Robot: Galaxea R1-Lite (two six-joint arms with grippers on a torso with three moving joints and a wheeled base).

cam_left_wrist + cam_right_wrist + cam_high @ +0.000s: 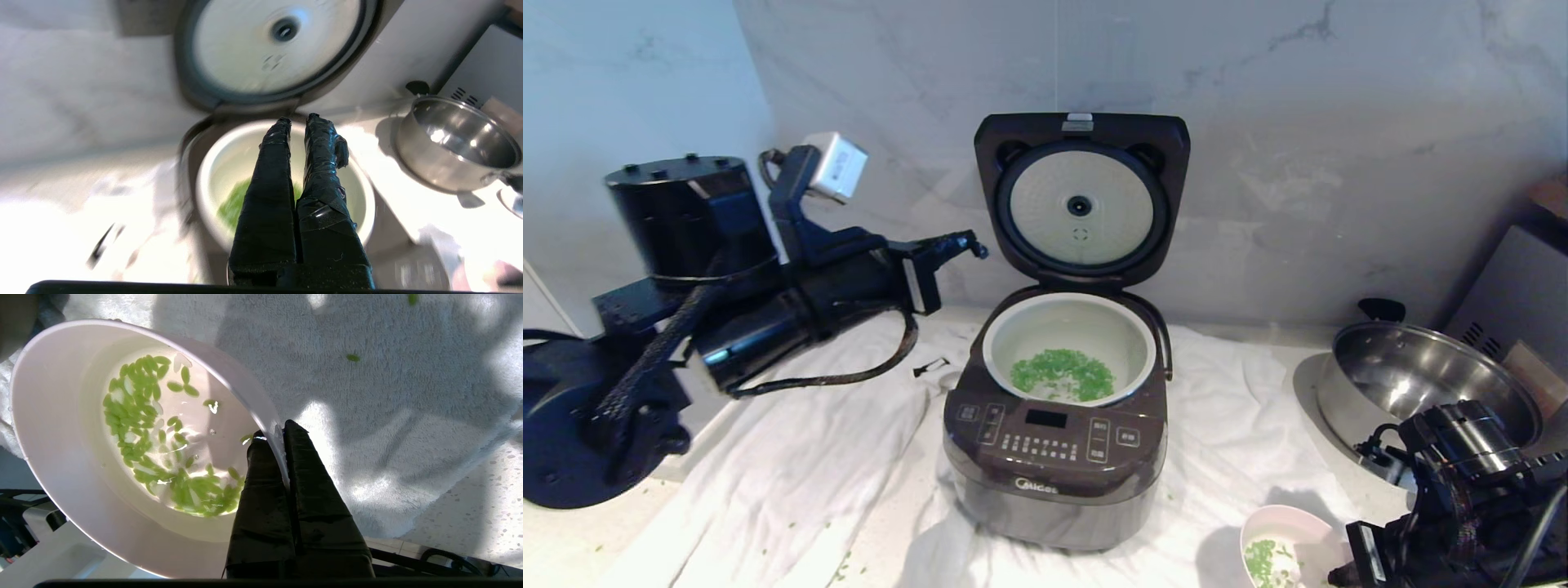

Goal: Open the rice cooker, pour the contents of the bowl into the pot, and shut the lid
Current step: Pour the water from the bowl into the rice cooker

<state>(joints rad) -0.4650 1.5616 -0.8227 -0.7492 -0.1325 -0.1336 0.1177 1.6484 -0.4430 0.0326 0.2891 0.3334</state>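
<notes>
The dark rice cooker [1054,474] stands mid-counter with its lid [1082,204] swung upright, cream plate facing me. Its white pot [1127,335] holds a patch of green grains [1062,376]. My left gripper [968,242] hangs raised to the cooker's left, level with the lid's lower edge, shut and empty. The left wrist view shows this gripper [296,119] pointing over the pot [220,163] toward the lid [245,53]. At the front right, my right gripper [276,433] is shut on the rim of the white bowl [61,416], which holds some wet green grains [139,416]. The bowl [1286,531] sits low beside the cooker.
A large shiny steel pan [1413,376] with black handles stands at the right, also in the left wrist view [457,139]. A rumpled white cloth [849,425] covers the counter under the cooker, with scattered green grains [353,357]. A marble wall [1339,163] rises right behind the lid.
</notes>
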